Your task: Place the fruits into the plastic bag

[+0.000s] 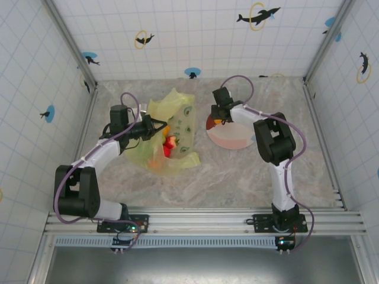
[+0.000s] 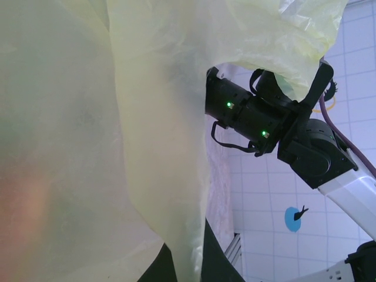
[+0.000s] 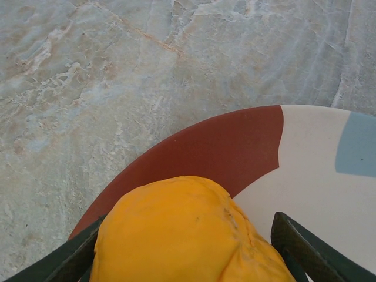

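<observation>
- Left gripper (image 1: 155, 126) is pinched shut on the rim of the plastic bag (image 1: 177, 112), left of centre in the top view. The yellow-green film hangs right across the left wrist view.
- A red fruit (image 1: 170, 145) sits in the bag's opening.
- Right gripper (image 1: 218, 120) is over the left edge of the plate (image 1: 237, 139), right of centre.
- Right wrist view, bottom of frame: its fingers (image 3: 64, 258) stand apart on either side of an orange fruit (image 3: 182, 229), with a sliver of plate between the fruit and the right-hand finger. Marbled bench (image 3: 88, 88) up top.

Yellow-green plastic bag (image 1: 172, 106) crumpled, mouth open, red fruit (image 1: 170, 144) inside; orange fruit (image 3: 188, 235) on plate (image 3: 305, 170).
</observation>
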`<action>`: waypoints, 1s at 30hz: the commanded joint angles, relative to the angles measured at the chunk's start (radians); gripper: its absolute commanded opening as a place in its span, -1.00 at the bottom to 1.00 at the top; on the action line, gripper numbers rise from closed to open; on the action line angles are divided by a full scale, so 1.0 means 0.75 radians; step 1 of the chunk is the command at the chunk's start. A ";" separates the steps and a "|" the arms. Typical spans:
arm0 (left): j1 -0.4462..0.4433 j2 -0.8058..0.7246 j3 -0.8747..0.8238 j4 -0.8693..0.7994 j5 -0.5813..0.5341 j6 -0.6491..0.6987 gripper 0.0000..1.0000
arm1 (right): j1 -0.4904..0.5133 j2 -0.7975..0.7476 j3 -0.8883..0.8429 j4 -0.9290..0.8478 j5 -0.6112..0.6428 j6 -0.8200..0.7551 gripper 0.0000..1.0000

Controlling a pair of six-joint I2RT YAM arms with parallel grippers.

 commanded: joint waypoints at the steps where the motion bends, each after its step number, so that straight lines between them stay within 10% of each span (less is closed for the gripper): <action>1: 0.009 0.019 -0.011 -0.017 0.003 0.021 -1.00 | -0.011 -0.130 -0.066 0.034 0.017 -0.014 0.36; 16: 0.009 0.007 -0.020 0.020 0.015 -0.006 -1.00 | 0.160 -0.669 -0.714 0.604 -0.310 0.017 0.27; 30: -0.002 -0.036 0.020 0.120 0.073 -0.053 -1.00 | 0.426 -0.453 -0.679 1.146 -0.503 0.254 0.23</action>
